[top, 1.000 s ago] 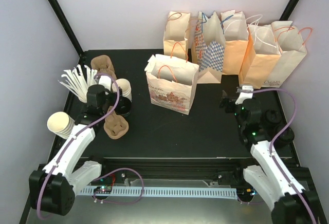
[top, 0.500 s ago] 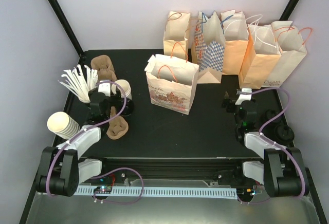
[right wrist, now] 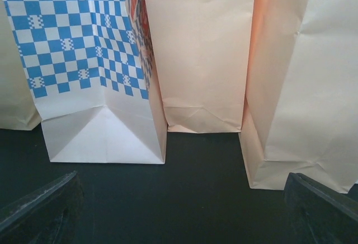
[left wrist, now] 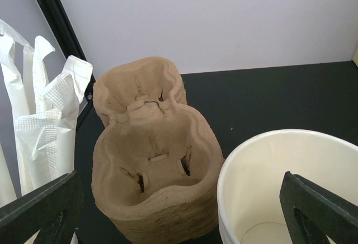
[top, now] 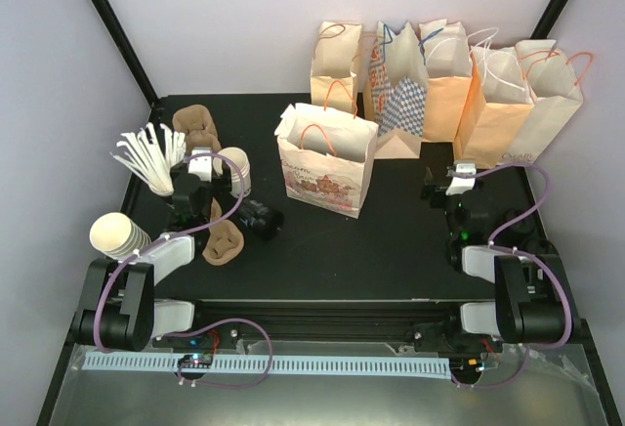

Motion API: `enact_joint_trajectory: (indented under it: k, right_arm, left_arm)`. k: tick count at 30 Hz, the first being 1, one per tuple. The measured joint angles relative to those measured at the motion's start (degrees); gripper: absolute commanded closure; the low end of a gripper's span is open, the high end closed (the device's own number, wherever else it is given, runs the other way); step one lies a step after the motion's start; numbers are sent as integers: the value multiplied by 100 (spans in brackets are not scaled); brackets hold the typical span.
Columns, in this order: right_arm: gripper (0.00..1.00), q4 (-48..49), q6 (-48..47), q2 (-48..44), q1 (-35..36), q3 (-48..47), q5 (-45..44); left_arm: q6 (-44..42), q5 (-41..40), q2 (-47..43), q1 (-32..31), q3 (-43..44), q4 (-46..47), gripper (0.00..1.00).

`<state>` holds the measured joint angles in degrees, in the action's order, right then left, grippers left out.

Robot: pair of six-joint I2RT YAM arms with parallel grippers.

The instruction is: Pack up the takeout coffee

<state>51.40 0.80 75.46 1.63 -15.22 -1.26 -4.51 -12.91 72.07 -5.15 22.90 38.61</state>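
Note:
The takeout coffee is not in view: no lettered white cup with a black lid shows in any frame. My left gripper point(top: 203, 178) point(left wrist: 180, 202) is open at the table's left. It faces a stack of brown pulp carriers point(left wrist: 151, 160) and the open mouth of an empty cream cup point(left wrist: 279, 182). Its dark fingers point(left wrist: 39, 210) show at the bottom corners with nothing between them. My right gripper point(top: 451, 186) point(right wrist: 182, 202) is open over bare table and faces the feet of the paper bags.
An illustrated bag point(top: 327, 159) stands open mid-table. A row of bags lines the back, among them a blue checkered bag point(top: 395, 84) point(right wrist: 84, 42). At left are white wrapped straws point(top: 146, 157) point(left wrist: 45, 121), cream cups point(top: 117, 235), a loose carrier point(top: 223, 242) and a black round thing point(top: 259, 219).
Both arms have come down a little. The black round thing has shifted right, away from the cream cups. Both grippers stay open.

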Motion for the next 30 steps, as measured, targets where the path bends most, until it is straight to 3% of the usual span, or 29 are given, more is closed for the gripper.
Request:
enact_joint_trajectory:
  k: [9, 30]
  right_arm:
    - [0, 455, -96, 385, -7, 37, 190]
    - [0, 455, -92, 442, -48, 35, 186]
  left_arm:
    - [-101, 144, -94, 118, -111, 83, 1]
    - [85, 442, -146, 815, -317, 9, 2]
